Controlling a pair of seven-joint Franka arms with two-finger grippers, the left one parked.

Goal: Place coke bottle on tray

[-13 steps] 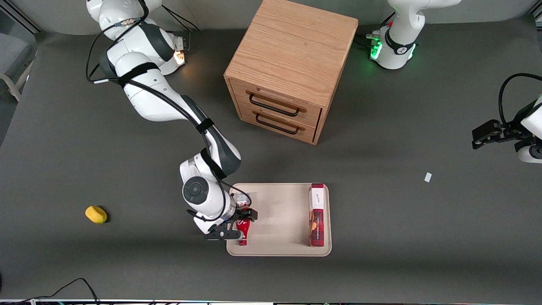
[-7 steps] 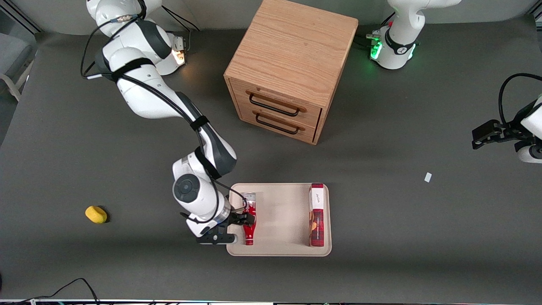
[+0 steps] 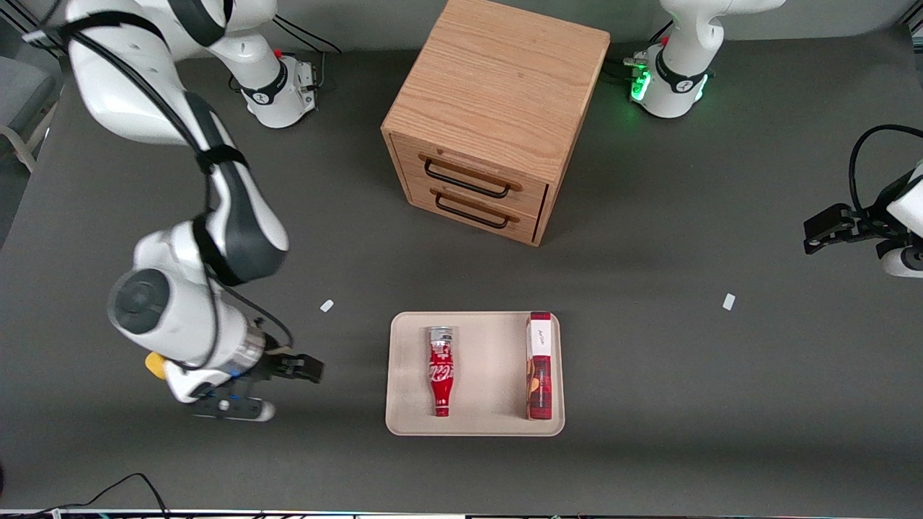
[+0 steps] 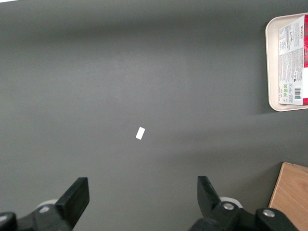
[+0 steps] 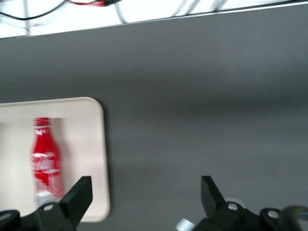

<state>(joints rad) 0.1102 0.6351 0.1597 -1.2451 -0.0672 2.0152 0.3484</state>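
The coke bottle [image 3: 440,370] lies flat on the beige tray [image 3: 479,425], its cap toward the front camera and its grey base away from it. It also shows in the right wrist view [image 5: 44,162], lying on the tray [image 5: 94,144]. My right gripper [image 3: 292,378] is open and empty. It hangs above the bare table beside the tray, toward the working arm's end, well apart from the bottle. In the right wrist view the gripper [image 5: 144,192] has its fingers spread wide over the grey table.
A flat red-and-white box [image 3: 539,365] lies on the tray beside the bottle. A wooden two-drawer cabinet [image 3: 496,115] stands farther from the front camera. A yellow object [image 3: 153,365] peeks out under my arm. Small white scraps [image 3: 327,305] [image 3: 729,301] lie on the table.
My gripper has let go of the bottle and swung away from the tray toward the working arm's end. The bottle now lies free on the tray, slightly shifted toward the box.
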